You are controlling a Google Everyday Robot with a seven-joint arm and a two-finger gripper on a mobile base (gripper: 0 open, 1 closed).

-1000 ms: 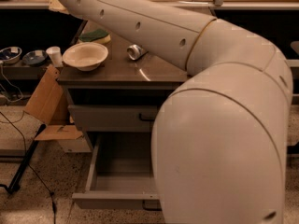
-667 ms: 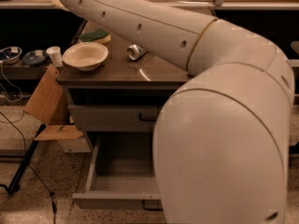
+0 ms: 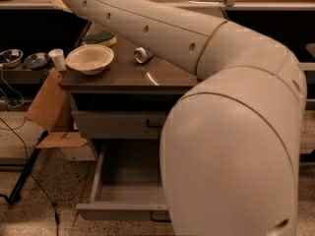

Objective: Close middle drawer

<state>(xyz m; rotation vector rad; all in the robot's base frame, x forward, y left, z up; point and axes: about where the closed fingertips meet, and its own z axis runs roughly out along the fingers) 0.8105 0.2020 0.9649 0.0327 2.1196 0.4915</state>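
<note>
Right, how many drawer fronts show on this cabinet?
2: the upper drawer under a dark gap, the lower drawer pulled far out. The arm may hide more; gripper not in view.

Warm, dim light glints on the cabinet top (image 3: 150, 77), deep shadow behind; the tool is out of frame.

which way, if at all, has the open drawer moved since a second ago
no: the open drawer holds its place against the cardboard box; pincer out of view
</note>
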